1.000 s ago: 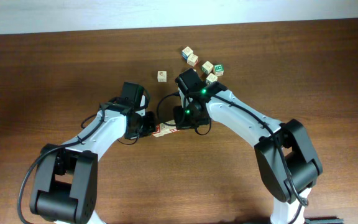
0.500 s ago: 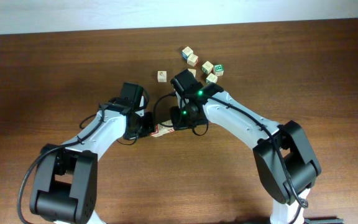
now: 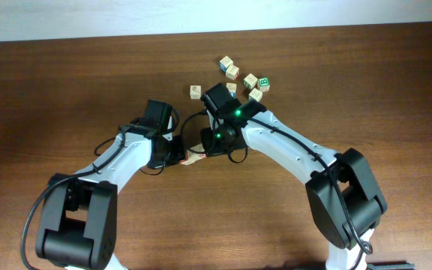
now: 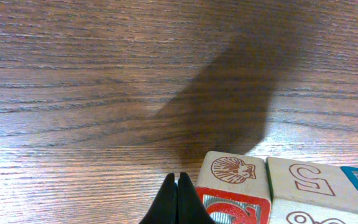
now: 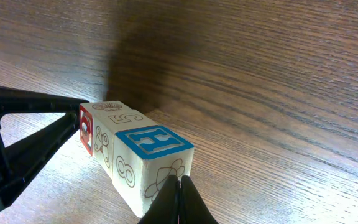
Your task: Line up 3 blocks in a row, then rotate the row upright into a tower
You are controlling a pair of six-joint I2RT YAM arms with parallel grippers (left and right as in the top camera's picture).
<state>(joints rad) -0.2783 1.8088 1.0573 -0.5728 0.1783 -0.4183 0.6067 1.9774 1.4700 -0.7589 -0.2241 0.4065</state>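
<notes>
Both arms meet near the middle of the table, well in from every edge, and between them lies the row of three blocks, set face to face in one line, its right end raised off the wood. The left gripper has its fingers pressed tight together, nothing between them, and the black tip sits right at the outer end of the red-faced block, the one with a shell drawn on top. Next along is the middle block, pale, with a brown 5-like figure on its upper face, touching its neighbours on both sides. At the other end sits the blue H block, blue letter up, circles and a flower outline on its sides. The right gripper is also pinched closed and empty, its tip against the flower-side corner of that H block, so the row is capped by one closed claw at each end. From the right wrist view, the left claw shows as a black wedge meeting the red face. Toward the far edge of the table, past the right arm's wrist, a cluster of loose blocks lies scattered, one of them green-marked, and a lone block with a reddish mark sits apart to their left.
</notes>
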